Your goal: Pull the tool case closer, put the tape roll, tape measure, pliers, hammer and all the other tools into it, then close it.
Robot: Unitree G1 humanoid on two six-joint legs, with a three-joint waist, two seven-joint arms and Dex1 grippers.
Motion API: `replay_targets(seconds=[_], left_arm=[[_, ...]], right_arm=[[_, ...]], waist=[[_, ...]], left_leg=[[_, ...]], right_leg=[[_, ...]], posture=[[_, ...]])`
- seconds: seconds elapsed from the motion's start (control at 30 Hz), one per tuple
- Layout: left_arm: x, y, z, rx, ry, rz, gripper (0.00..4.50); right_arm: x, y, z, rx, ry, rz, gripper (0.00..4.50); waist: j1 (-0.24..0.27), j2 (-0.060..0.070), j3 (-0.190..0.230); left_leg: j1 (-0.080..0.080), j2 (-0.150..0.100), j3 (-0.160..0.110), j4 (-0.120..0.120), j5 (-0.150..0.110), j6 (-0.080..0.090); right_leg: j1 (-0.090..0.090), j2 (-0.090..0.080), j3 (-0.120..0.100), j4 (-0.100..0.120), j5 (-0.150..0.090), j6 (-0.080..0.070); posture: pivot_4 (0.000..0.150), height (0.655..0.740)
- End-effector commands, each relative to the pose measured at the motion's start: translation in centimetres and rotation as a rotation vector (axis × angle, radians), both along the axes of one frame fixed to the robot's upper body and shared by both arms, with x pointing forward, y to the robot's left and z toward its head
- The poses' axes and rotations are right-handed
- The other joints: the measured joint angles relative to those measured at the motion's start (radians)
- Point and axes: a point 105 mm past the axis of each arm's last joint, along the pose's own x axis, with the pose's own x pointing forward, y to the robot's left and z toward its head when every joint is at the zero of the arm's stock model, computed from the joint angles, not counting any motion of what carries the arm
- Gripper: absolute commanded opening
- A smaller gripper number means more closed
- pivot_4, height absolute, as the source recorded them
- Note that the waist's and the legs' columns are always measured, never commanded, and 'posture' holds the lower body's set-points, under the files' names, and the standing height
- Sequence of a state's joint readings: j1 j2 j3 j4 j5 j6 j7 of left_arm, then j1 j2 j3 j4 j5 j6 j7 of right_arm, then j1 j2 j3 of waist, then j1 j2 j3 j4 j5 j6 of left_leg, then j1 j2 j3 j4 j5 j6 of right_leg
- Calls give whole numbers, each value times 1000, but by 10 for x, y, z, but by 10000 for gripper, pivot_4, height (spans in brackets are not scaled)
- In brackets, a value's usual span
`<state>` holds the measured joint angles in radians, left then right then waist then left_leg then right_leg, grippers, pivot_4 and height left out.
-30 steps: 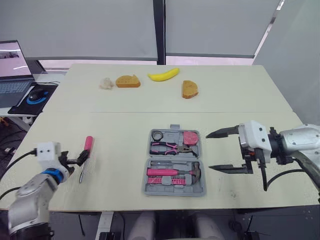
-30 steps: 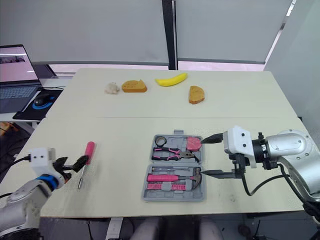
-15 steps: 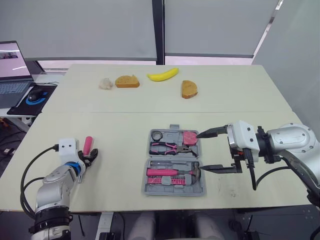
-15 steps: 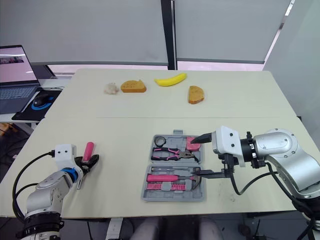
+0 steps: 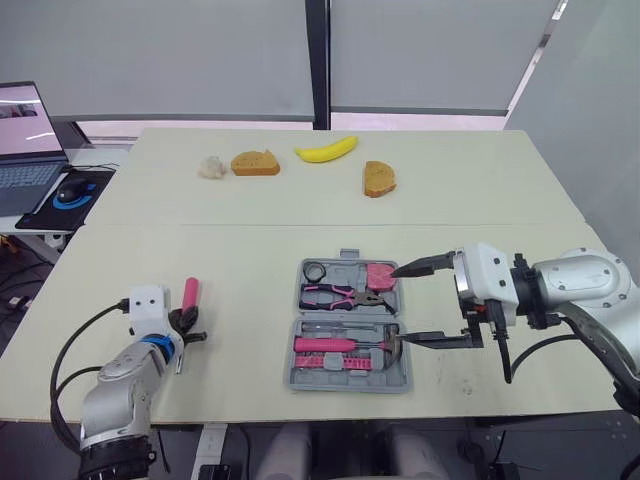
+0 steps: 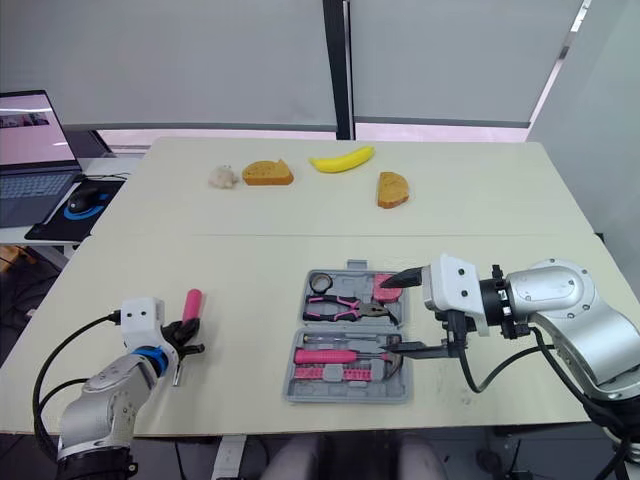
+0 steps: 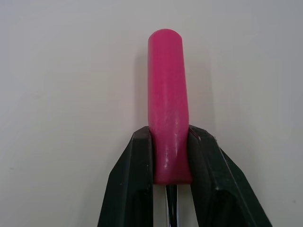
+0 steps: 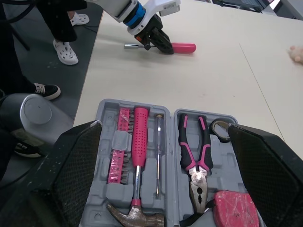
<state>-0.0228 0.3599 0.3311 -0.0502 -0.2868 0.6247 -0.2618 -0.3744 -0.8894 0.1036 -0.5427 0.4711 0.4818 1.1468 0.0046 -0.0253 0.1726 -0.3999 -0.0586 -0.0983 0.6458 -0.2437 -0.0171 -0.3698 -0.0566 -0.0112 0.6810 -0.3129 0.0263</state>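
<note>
a: tool case [image 5: 350,325], position?
b: open and flat on the table [image 5: 240,250], centre, near the front edge. the far half holds the tape roll [image 5: 315,271], pliers [image 5: 345,296] and tape measure [image 5: 380,275]. the near half holds the hammer [image 5: 350,345], a thin screwdriver [image 8: 157,156] and a bit strip [image 8: 120,158].
a: left gripper [image 5: 185,325]?
b: clenched on the pink-handled screwdriver [image 7: 168,109], well left of the case. both fingers [image 7: 132,189] pinch the handle's end where the metal shaft begins. cannot tell whether it is off the table.
a: right gripper [image 5: 400,305]?
b: released, spread wide at the case's right edge. one fingertip reaches the tape measure's side, the other the hammer head; contact not clear. it grips nothing.
a: elsewhere?
b: banana [image 5: 326,150] and two bread pieces [image 5: 255,162] on the far side of the table, laptop [image 5: 25,140] at far left.
</note>
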Motion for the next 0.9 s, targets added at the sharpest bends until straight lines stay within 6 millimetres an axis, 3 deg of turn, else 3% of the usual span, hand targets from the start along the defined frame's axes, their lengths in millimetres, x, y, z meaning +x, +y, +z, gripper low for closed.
replay_targets(seconds=[0.03,0.17,0.47,0.9], left_arm=[[2,-41,23,-1,-58,-87,6043],[1,-66,30,-4,-62,-82,6043],[-1,-86,15,15,-13,-43,6043],[2,-88,-6,12,61,-70,6043]], right_arm=[[-1,2,4,8,-37,16,45000],[-2,2,2,3,-28,19,45000],[-4,0,-1,-14,-3,25,45000],[-8,-4,-4,-34,11,17,45000]], waist=[[1,0,0],[2,0,0],[2,-1,0],[6,0,0]], left_leg=[[0,0,0,0,0,0],[0,0,0,0,0,0],[0,0,1,0,0,0],[1,0,1,0,0,0]], right_leg=[[0,0,0,0,0,0],[0,1,0,0,0,0],[0,1,0,0,0,0],[1,1,0,0,0,0]], posture=[[1500,7400],[1500,7400],[1500,7400],[1500,7400]])
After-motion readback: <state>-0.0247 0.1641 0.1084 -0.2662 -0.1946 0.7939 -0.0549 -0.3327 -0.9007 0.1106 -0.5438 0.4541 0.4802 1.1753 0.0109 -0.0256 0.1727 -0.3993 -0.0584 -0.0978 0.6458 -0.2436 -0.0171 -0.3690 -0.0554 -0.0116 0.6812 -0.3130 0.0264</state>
